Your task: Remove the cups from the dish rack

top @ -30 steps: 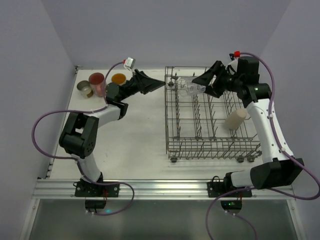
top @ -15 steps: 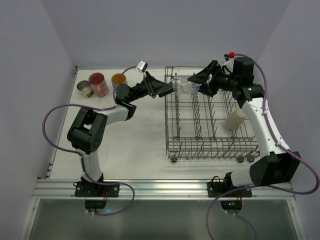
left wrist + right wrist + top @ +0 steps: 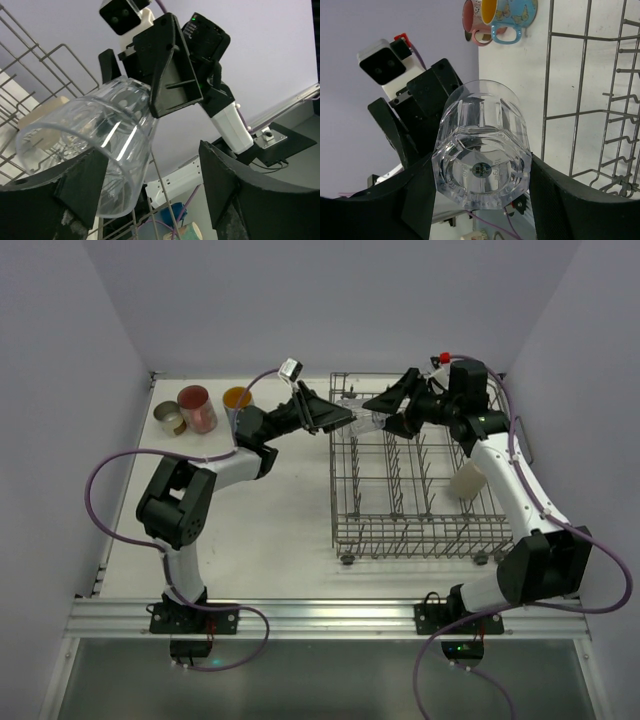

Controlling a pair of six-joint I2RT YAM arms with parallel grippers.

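Observation:
The clear glass tumbler (image 3: 364, 420) hangs in the air over the far left corner of the grey wire dish rack (image 3: 420, 532). My right gripper (image 3: 388, 418) is shut on its base end (image 3: 480, 165), one finger (image 3: 412, 200) on each side. My left gripper (image 3: 340, 418) is open, its fingers (image 3: 227, 185) spread round the tumbler's open rim (image 3: 85, 145); whether they touch it I cannot tell. A plain beige cup (image 3: 468, 481) lies in the rack at the right. A tan cup (image 3: 169, 418), a pink mug (image 3: 197, 408) and a blue mug (image 3: 237, 398) stand on the table at the far left.
The rack's upright tines (image 3: 615, 100) and rim wires (image 3: 30, 65) are right below and beside both grippers. The pink mug (image 3: 472, 15) and blue mug (image 3: 512, 12) show beyond the rack in the right wrist view. Walls close the table on three sides.
My left gripper has edged slightly right at the rack's corner and now brackets the tumbler's rim. My right gripper has carried the tumbler leftward to meet it.

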